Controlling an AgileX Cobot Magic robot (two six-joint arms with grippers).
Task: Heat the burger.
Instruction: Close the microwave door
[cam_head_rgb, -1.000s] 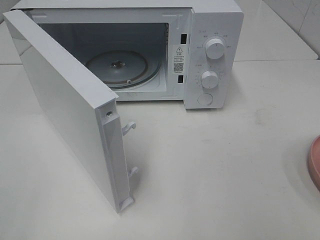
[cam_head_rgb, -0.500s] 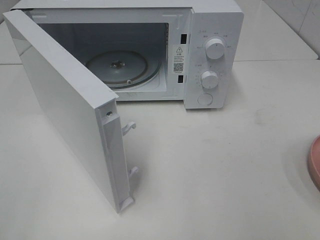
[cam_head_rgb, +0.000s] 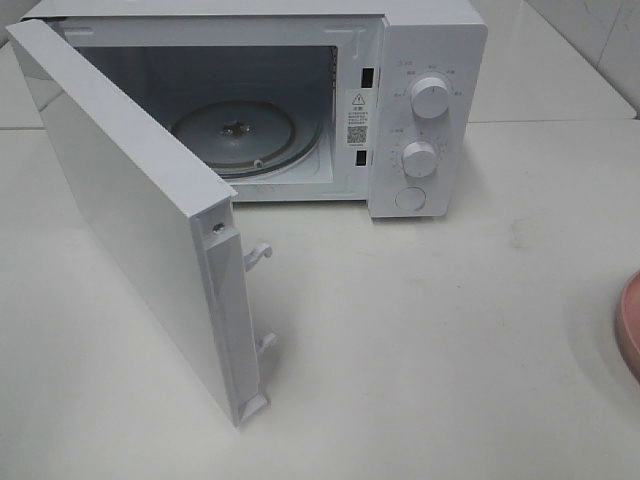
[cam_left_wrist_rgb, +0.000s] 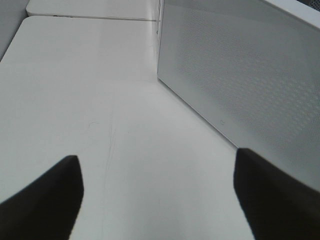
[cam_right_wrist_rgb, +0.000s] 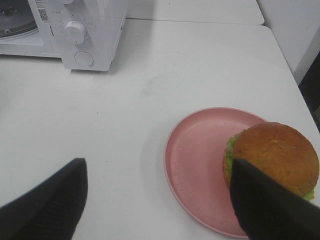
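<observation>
We judge the burger (cam_right_wrist_rgb: 274, 156) light and squashy; take it gently across the bun's sides. Both the right end effector (cam_right_wrist_rgb: 157, 200) and the left end effector (cam_left_wrist_rgb: 157, 192) gape, empty.

We see a glossy white microwave (cam_head_rgb: 420, 60) with a glass-looking turntable (cam_head_rgb: 240, 135), a smooth pale surface (cam_head_rgb: 450, 350), a matt pink plate (cam_right_wrist_rgb: 200, 160), and the burger (cam_right_wrist_rgb: 275, 157) with its finely textured bun.

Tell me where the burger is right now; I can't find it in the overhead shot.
The burger shows only in the right wrist view, sitting on the pink plate at the rim farthest from the microwave, on the white table's right side.
</observation>
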